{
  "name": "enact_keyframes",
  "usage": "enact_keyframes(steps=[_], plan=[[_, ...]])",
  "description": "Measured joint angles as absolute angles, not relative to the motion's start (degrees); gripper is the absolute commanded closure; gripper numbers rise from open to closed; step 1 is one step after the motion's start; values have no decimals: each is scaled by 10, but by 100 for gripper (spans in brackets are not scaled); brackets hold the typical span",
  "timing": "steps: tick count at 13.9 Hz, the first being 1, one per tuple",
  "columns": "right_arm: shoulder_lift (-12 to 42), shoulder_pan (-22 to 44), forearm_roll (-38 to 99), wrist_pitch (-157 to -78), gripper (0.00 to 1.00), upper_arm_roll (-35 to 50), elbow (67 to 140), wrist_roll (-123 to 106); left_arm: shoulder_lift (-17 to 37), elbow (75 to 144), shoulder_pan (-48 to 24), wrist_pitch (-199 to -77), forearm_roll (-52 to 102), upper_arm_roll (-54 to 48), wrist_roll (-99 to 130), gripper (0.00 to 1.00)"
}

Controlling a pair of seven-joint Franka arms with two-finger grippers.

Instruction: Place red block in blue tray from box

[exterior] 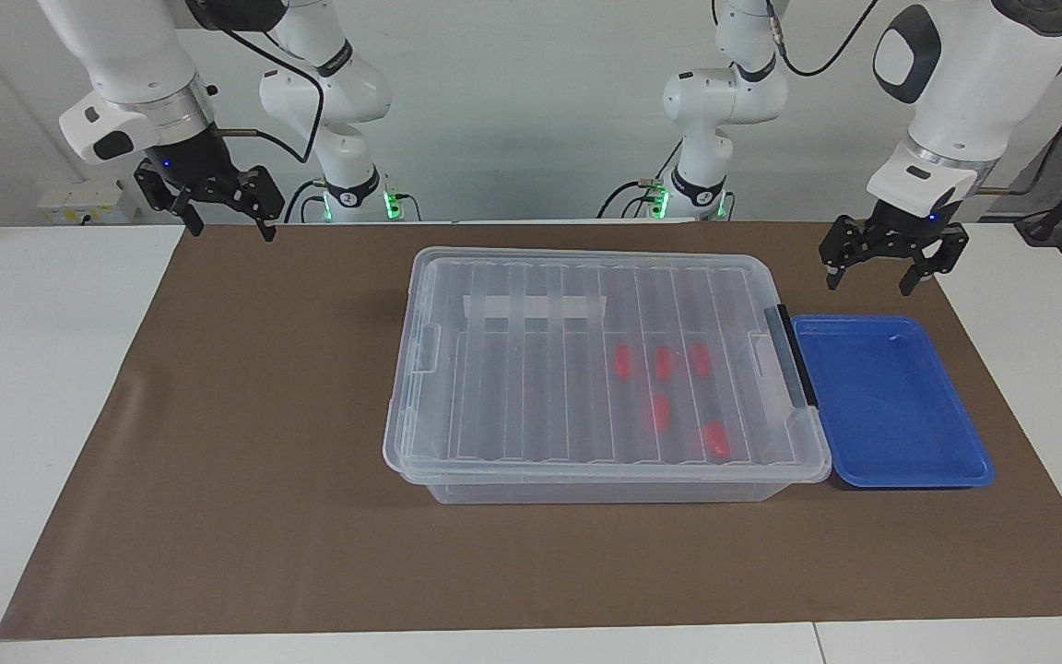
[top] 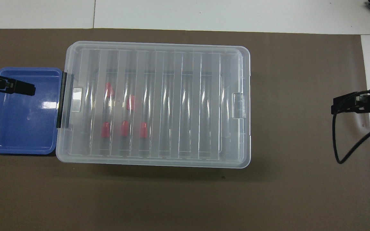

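1. Right gripper (exterior: 225, 214): I log it raised above the brown mat (exterior: 245, 443), well apart from the box toward the right arm's end of the table. Fingers spread, grasping nothing. From overhead only its black tip and a looping cable show at the frame edge.
2. Box (exterior: 586, 277): clear plastic, sitting mid-mat with its ribbed lid (exterior: 531, 406) on. A black clip handle (exterior: 790, 355) sits on the end that faces the tray.
3. Red blocks: I count five inside the box, gathered in the half toward the left arm's end, three in a row nearer the robots and two farther out. All appear blurred through the lid; I cannot make out their exact shapes.
4. Blue tray (exterior: 973, 461): just beside the box at its clip end, with nothing visible in it.
5. Left gripper (exterior: 870, 275): raised beside the box over the tray, fingers apart, holding nothing. Overhead, it is cut off by the frame.
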State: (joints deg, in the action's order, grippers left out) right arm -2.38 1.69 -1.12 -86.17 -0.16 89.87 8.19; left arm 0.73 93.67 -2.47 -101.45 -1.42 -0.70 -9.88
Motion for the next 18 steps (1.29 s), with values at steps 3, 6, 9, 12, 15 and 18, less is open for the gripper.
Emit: enact_keyframes(steps=[3,6,9,12,15,18], plan=[[-24,17,-11,-861,0,-2,899,82,7,937,-25,-1015,-14,-8,-99,0],[-24,17,-11,-861,0,-2,899,82,7,937,-25,-1015,-14,-8,-99,0],[-24,17,-11,-864,0,-1,901,82,7,937,-25,-1015,-14,-8,-99,0],[-24,18,-10,-895,0,11,920,95,7,937,-25,-1015,-14,-10,-99,0],[-24,19,-10,-932,0,44,953,109,7,937,-25,-1015,-14,-9,-99,0],[-24,20,-10,-986,0,74,991,137,7,937,-25,-1015,-13,-11,-94,0]])
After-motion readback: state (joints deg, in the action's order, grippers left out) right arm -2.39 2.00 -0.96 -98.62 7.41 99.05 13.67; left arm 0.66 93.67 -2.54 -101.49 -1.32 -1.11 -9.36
